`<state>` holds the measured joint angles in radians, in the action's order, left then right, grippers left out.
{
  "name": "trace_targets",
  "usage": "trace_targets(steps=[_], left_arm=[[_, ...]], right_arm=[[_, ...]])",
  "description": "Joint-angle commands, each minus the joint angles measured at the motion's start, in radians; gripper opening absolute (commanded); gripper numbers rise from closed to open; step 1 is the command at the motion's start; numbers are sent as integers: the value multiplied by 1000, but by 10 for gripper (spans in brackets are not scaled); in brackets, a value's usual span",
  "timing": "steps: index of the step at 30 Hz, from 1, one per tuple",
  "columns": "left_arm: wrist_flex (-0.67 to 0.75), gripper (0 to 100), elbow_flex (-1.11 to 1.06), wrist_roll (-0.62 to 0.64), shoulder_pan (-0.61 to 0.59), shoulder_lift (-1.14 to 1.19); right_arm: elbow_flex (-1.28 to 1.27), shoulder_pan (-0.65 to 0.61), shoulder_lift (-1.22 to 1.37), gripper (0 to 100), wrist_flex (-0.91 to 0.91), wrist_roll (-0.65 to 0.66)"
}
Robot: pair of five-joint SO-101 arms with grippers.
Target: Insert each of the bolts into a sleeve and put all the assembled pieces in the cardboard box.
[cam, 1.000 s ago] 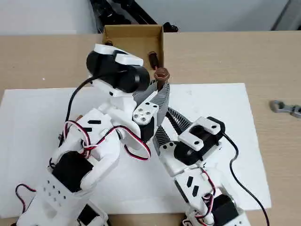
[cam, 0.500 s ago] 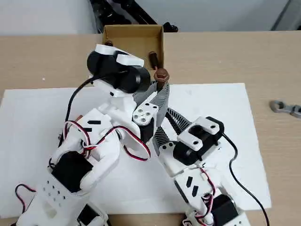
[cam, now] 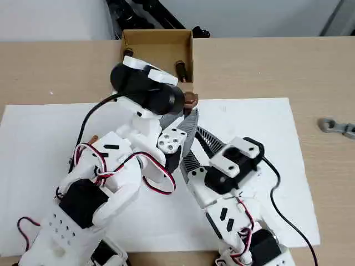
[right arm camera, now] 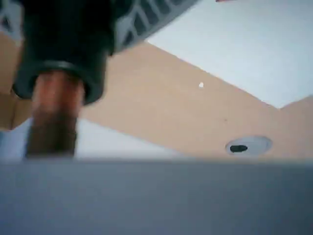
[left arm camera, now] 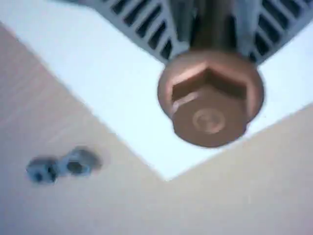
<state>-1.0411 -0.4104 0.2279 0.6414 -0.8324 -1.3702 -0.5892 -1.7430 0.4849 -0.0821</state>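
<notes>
Copper-coloured and rigid, the bolt (left arm camera: 210, 98) sits just outside the near corner of the cardboard box (cam: 157, 34), its shank clamped between the closed jaws of the left gripper (left arm camera: 213, 24). It looks small, dense and smooth, so a grip close under the flanged head should slip least. Whether a sleeve is already on it is hard to tell.

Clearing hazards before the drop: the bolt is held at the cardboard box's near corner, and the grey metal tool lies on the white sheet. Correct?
Not quite: the grey metal tool lies on the bare wooden table, beside the white sheet, as the high view shows. The bolt is held at the near corner of the cardboard box.
</notes>
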Motion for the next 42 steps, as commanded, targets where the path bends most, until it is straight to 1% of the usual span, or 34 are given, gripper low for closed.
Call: trace_targets(steps=[1,7,9,11,14,18,21,22,23,25,28,32,35,38,42], left_arm=[[-35,6,44,-26,34,-5],[-14,11,74,-25,34,-5],[-20,53,87,-18,32,-5],[-51,113,107,9,31,-5],[-135,182,162,123,2,8],[-216,187,206,123,-12,57],[-272,189,272,118,-15,81],[-282,190,302,117,-34,84],[-288,190,326,104,-63,84],[-292,185,360,41,-118,84],[-293,147,387,-31,-210,84],[-328,75,390,-166,-336,84],[-373,4,387,-242,-397,84],[-428,6,386,-265,-440,78],[-479,6,384,-265,-506,77]], right_arm=[[11,-5,-2,3,-18,12],[12,-5,-2,3,-18,12],[14,-5,-2,3,-18,12],[14,-5,-2,3,-18,12],[14,-5,-2,3,-16,12],[14,-5,-2,3,-16,12],[14,-5,-2,3,-16,12],[14,-5,-2,3,-16,12],[15,-5,-1,3,-16,12],[17,-4,-1,3,-16,12],[48,-4,25,3,-16,12],[170,41,186,3,-25,6],[295,64,349,3,-27,3],[404,62,499,3,-35,2],[512,70,690,3,-136,5]])
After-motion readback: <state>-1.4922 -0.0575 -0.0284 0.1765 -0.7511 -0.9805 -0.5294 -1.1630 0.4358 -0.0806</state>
